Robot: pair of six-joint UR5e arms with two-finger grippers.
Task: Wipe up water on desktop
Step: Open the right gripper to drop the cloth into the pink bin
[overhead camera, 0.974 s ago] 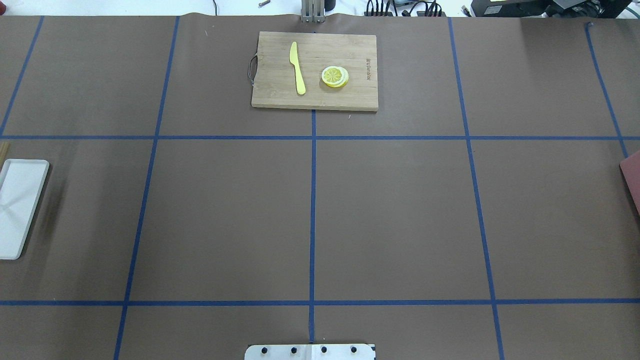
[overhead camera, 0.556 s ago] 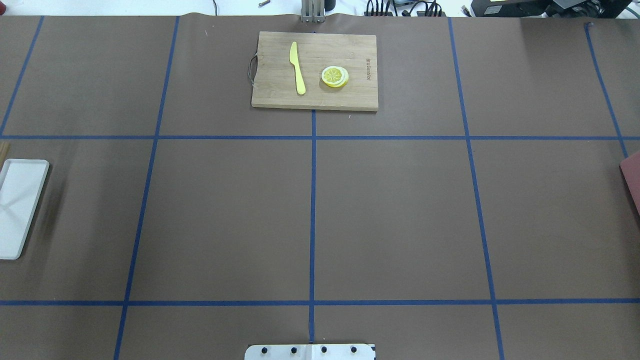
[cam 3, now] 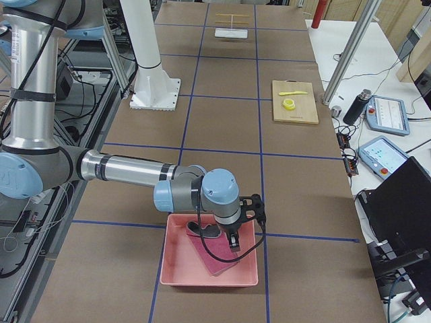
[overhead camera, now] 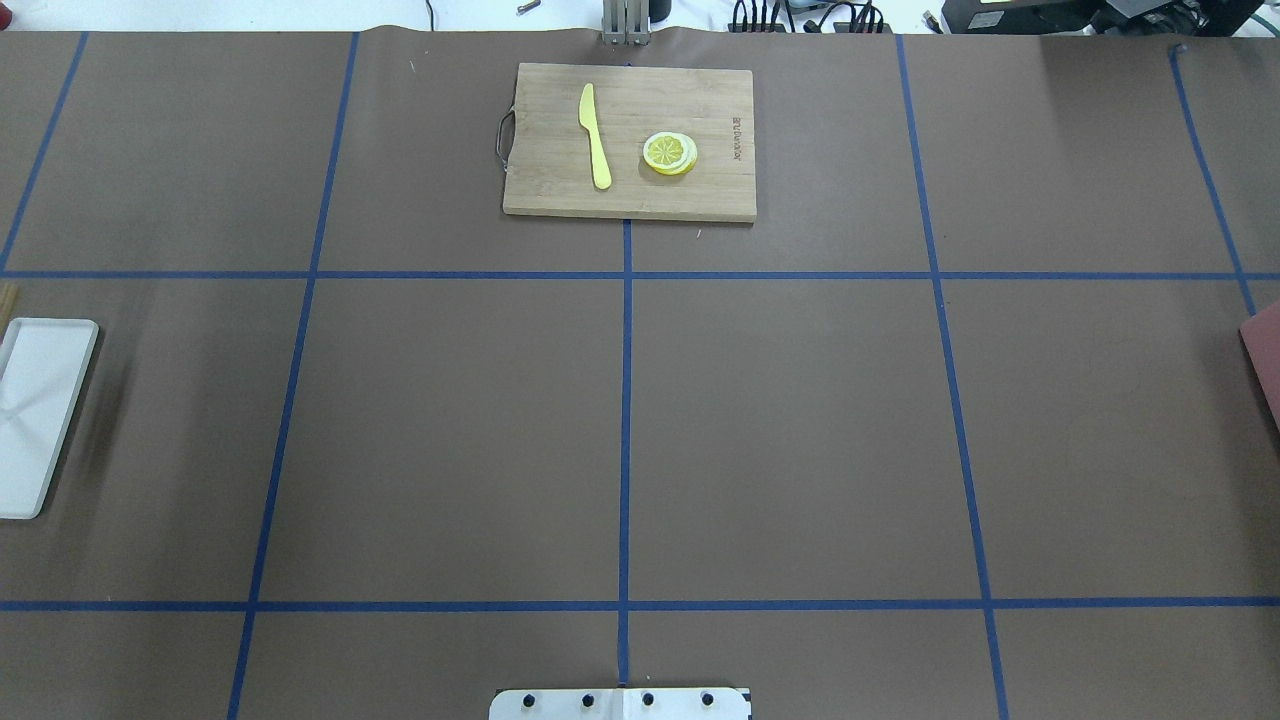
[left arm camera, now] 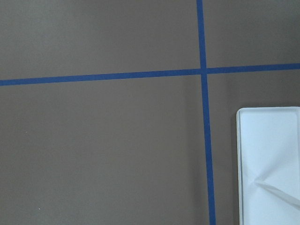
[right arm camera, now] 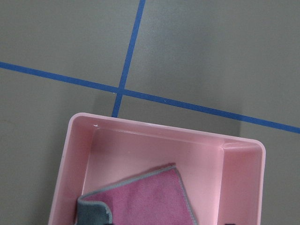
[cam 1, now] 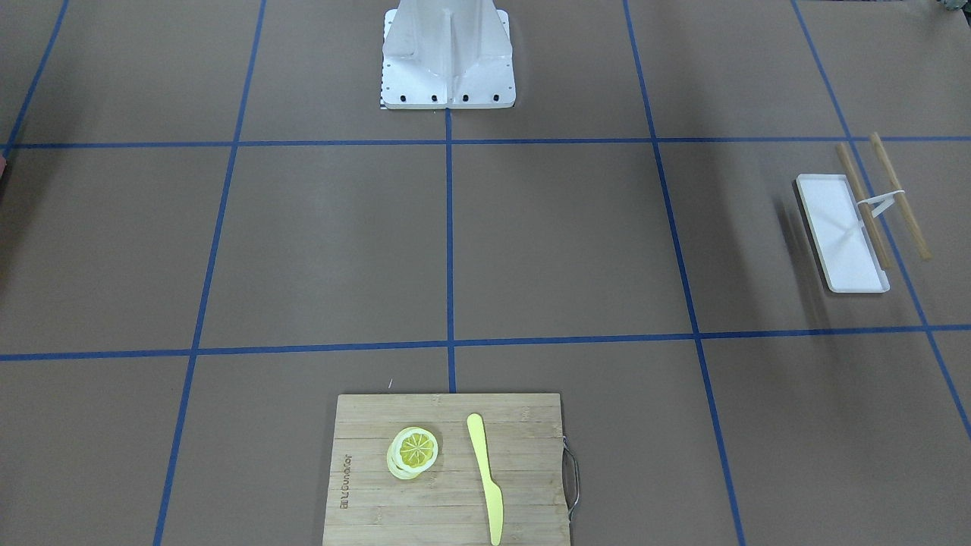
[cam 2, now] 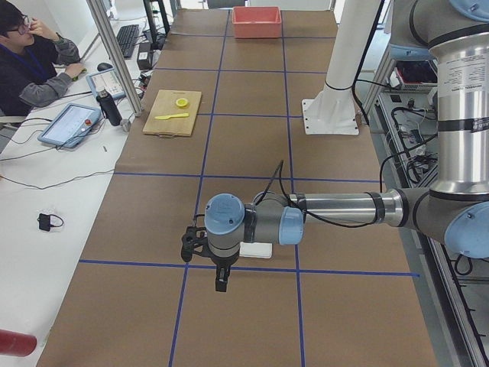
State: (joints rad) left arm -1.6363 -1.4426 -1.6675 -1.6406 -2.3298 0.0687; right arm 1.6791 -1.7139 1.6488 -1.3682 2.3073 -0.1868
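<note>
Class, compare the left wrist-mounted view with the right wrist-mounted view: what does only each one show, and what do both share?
Only the left wrist-mounted view shows the white rectangular tray, at its lower right. Only the right wrist-mounted view shows the pink plastic bin holding a folded pink cloth. Both show the matte brown desktop crossed by blue tape lines.

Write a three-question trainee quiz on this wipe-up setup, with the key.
1. Fill in: on the cutting board, beside the lemon slices, lies a yellow ____.
2. True or false: the pink cloth lies in the pink bin.
3. The right claw hangs over: A) cutting board B) pink bin C) white tray.
Key: 1 knife; 2 true; 3 B.
</note>
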